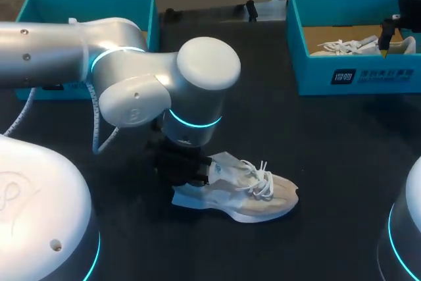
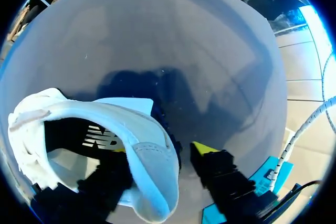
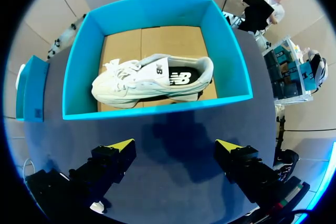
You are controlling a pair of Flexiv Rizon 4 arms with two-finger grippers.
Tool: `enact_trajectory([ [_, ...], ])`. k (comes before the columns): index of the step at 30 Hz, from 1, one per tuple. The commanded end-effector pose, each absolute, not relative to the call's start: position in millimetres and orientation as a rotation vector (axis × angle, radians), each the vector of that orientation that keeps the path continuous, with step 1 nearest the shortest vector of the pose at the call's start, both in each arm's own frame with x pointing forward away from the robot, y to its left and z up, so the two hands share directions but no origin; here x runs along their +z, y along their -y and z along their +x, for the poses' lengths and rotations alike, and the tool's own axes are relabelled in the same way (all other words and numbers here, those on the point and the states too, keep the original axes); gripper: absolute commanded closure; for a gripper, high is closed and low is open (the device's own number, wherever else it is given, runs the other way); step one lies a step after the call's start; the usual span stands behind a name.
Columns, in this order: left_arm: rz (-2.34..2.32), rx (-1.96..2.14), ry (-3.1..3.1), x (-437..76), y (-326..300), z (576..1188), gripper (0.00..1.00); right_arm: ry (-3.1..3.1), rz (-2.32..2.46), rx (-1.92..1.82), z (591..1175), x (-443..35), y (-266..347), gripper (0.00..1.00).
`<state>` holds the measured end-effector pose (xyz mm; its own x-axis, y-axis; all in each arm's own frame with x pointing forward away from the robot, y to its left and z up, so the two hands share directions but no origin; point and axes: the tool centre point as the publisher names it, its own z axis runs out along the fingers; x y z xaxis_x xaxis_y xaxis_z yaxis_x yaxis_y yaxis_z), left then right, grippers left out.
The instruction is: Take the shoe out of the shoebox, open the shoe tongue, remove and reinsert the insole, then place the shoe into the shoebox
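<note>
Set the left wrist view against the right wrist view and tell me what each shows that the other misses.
Only the left wrist view: the loose shoe out on the table, seen into its heel opening, with the left gripper at the heel. Only the right wrist view: the boxed shoe lying in the open shoebox, and the right gripper, open, over bare table short of the box. Both show the dark table surface, and each shows only its own gripper.
</note>
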<state>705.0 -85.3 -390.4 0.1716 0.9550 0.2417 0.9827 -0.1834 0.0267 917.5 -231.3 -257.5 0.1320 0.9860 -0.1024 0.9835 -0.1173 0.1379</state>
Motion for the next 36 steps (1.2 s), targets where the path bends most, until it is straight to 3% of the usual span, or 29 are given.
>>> enact_trajectory([
  [1, -2.287, -0.230, 1.950, -376.2, 77.6, 705.9, 0.00, -1.962, 2.228, 0.024, 916.4, -257.5, 231.3, 0.00],
  [21, -2.046, 0.462, 2.357, -262.0, 26.1, 677.5, 0.00, -1.962, 2.228, 0.024, 916.4, -257.5, 231.3, 0.00],
  [26, -1.926, 0.675, 2.429, -245.4, 11.7, 664.7, 0.00, -1.962, 2.228, 0.024, 916.4, -257.5, 231.3, 0.00],
  [36, -1.926, 0.675, 2.429, -245.4, 11.7, 664.7, 0.00, -1.962, 2.228, 0.024, 916.4, -257.5, 231.3, 0.00],
])
